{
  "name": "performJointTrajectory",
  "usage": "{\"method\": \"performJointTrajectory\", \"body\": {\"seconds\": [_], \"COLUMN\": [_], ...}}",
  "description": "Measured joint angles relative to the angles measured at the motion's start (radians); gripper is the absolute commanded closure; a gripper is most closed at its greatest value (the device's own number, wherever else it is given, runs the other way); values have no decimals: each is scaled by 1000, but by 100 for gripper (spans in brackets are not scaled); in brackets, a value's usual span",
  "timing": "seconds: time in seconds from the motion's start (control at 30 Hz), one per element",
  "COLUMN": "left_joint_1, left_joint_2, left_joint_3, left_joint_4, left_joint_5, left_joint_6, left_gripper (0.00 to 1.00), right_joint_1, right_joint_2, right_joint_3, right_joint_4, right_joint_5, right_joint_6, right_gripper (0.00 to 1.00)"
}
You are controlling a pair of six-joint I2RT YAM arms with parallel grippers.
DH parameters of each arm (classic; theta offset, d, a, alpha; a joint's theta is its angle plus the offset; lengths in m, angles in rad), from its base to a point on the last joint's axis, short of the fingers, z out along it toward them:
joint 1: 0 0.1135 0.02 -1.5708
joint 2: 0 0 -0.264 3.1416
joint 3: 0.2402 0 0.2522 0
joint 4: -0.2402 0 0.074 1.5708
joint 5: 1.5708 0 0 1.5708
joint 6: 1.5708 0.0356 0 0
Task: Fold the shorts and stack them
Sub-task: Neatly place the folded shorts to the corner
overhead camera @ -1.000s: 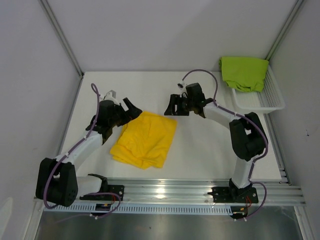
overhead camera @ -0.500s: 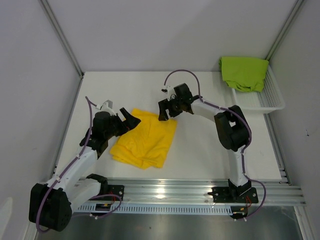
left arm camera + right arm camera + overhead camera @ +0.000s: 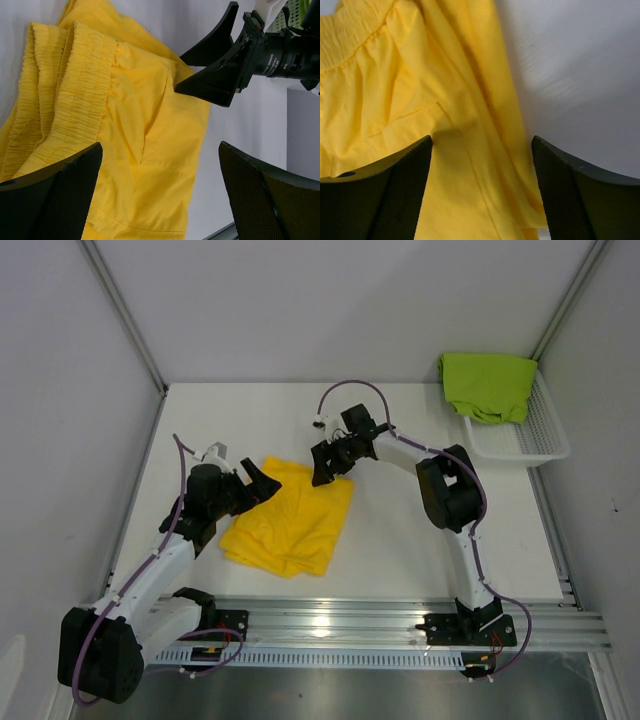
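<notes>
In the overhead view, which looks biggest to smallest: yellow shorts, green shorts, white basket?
Yellow shorts and white basket: about alike, too close to rank.
Green shorts: smallest, bunched over the basket's far end.

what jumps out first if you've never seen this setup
The bright yellow shorts lie roughly folded on the white table, with the open left gripper and open right gripper poised at their far edge. At the far right corner, lime green shorts drape over a white mesh basket.

Left tool (image 3: pixel 262 482) wide open, left arm (image 3: pixel 165 545) bent forward; right tool (image 3: pixel 326 470) open, right arm (image 3: pixel 405 450) extended leftward.
</notes>
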Motion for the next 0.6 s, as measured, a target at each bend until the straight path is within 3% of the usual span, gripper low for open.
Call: {"method": "performJointTrajectory", "body": {"seconds": [0.1,0.13,0.2,0.23,0.43,0.6], "left_joint_1": [0,0,0,0,0,0], "left_joint_2": [0,0,-2,-3,-5,4], "left_joint_3": [0,0,0,0,-1,-8], "left_joint_4": [-4,-5,-8,-8,-8,-5], "left_joint_5": [3,3,3,3,3,3], "left_joint_6": [5,7,8,8,10,19], "left_gripper": [1,1,1,1,1,1], "right_joint_1": [21,31,47,51,31,-120], "right_joint_2": [11,21,44,53,67,-3], "right_joint_3": [21,39,75,84,87,-140], "right_joint_4": [-70,-99,-153,-175,-174,97], "right_joint_5": [-34,-45,-52,-54,-94,-104], "right_joint_6": [-43,-56,-84,-90,5,297], "right_gripper": [39,57,81,99,100,100]}}
